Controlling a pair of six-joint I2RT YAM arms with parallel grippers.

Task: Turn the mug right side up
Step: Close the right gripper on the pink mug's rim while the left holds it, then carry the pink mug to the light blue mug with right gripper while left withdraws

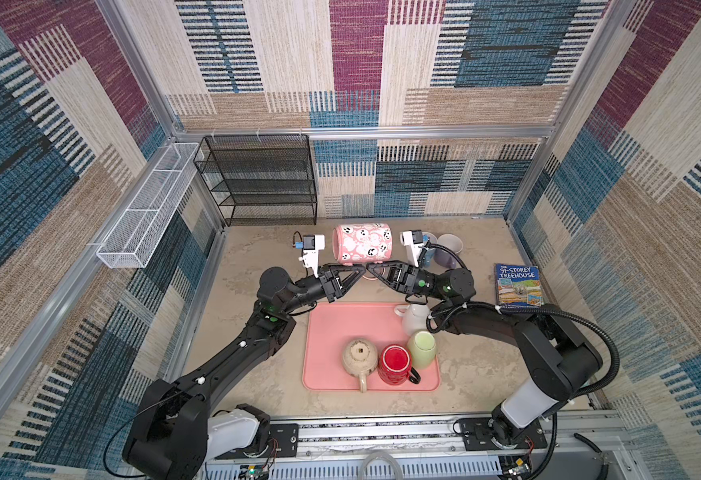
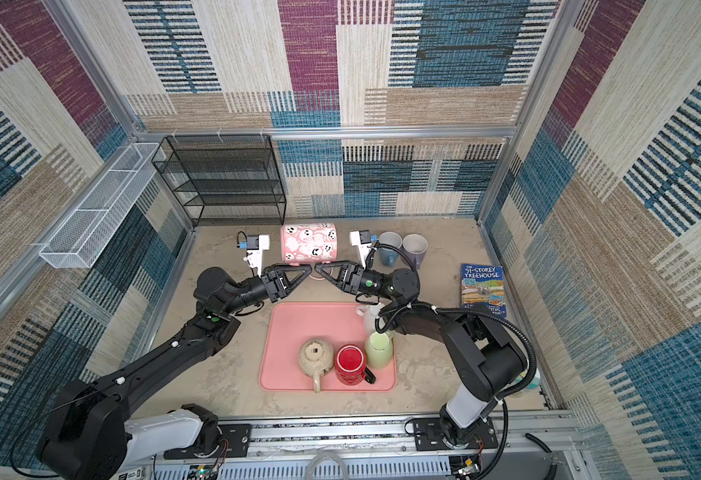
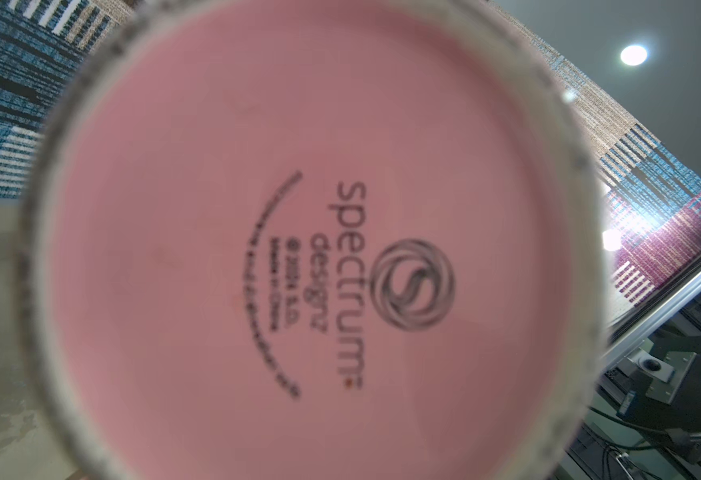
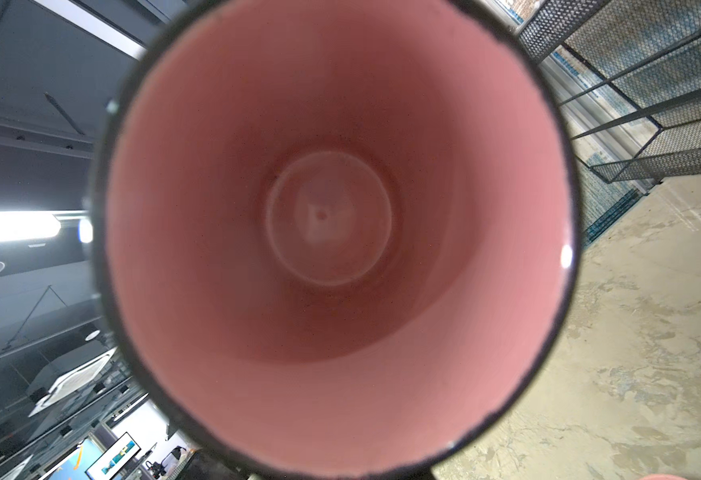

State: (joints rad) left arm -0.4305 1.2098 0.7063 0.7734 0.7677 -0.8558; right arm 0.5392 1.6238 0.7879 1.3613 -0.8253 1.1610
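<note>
Mug (image 1: 361, 246): pink, ghost-face print, held on its side in the air, well above the tabletop (image 1: 282, 399). Mouth twd the right arm, base twd the left. Not yet upright.
Handle (image 1: 368, 277): on the side nearer the arm bases, peeking out betw. the two pincer tips.
Left pincer (image 1: 357, 272): tip at the handle. Open or clamped, can't tell (seen edge-on).
Right pincer (image 1: 377, 271): nearly tip-to-tip w/ the left at the handle. Clamped on it.
Left wrist view: mug base (image 3: 299, 249) filling the frame, blurred "spectrum designz" stamp.
Right wrist view: straight into the pink interior (image 4: 328, 216).
Tray (image 1: 332, 328): pink, near the mug, carrying other cups (image 1: 396, 361).
Book (image 1: 518, 284): flat at the right edge.
</note>
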